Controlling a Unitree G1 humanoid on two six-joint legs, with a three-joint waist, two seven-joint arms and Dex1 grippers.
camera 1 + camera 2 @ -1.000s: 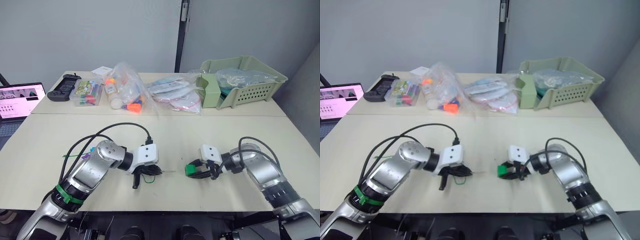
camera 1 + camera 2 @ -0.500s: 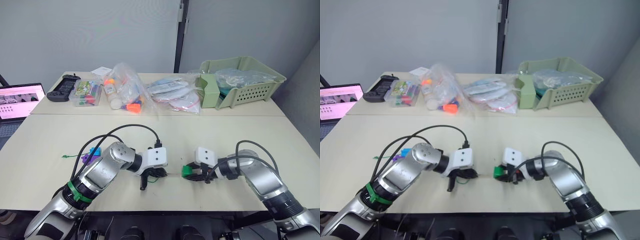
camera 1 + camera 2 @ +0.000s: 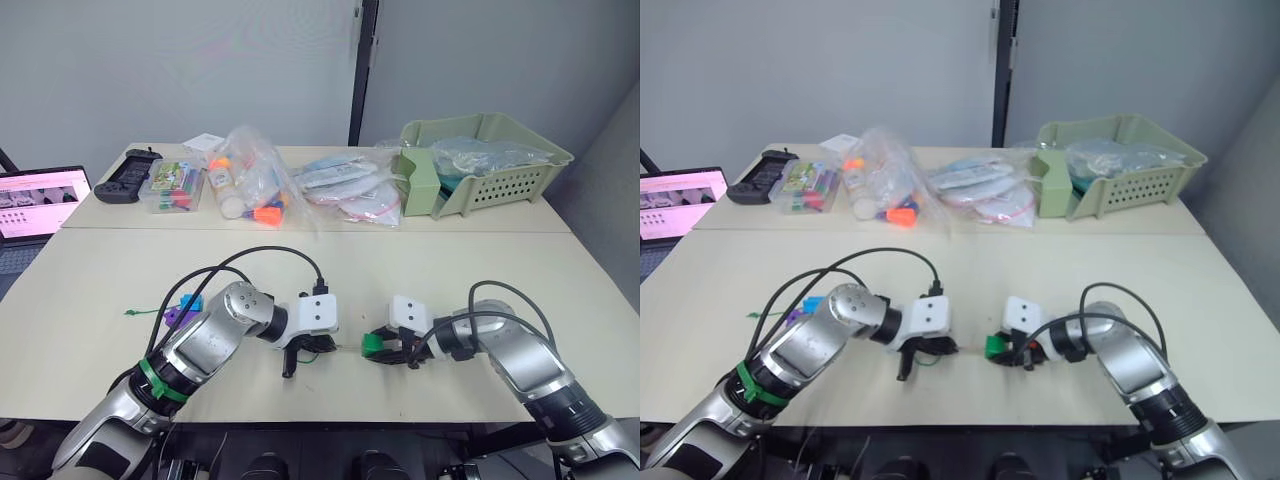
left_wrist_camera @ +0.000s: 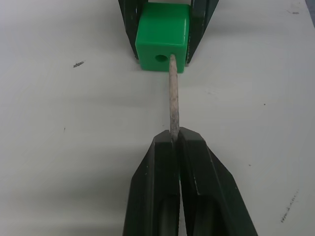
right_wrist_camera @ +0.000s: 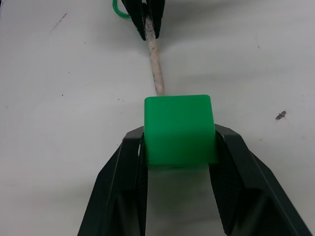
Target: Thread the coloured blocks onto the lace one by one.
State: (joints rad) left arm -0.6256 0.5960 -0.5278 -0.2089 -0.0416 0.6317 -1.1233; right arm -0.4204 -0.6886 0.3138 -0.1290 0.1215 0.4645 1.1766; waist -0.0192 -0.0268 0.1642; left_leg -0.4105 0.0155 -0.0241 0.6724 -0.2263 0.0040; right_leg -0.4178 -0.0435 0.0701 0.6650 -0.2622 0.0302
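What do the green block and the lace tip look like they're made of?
Green block: probably painted wood or plastic, going by its smooth, even, slightly glossy faces, rounded edges and clean drilled hole. Lace tip: looks like wood or stiff wrapped fibre, being pale, matte, rough and speckled.

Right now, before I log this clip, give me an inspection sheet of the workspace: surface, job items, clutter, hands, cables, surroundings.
Surface: pale table, with a second table butted against its far edge.
Job items: green block with a hole in its face; the lace tip sits just beside the hole, not in it. Purple and blue blocks lie by the left arm.
Clutter: plastic bags, clear box, green basket, black controller, all at the far side.
Hands: left hand shut on the lace tip; right hand shut on the green block.
Cables: black cables loop over both arms.
Surroundings: laptop at far left, grey wall behind.
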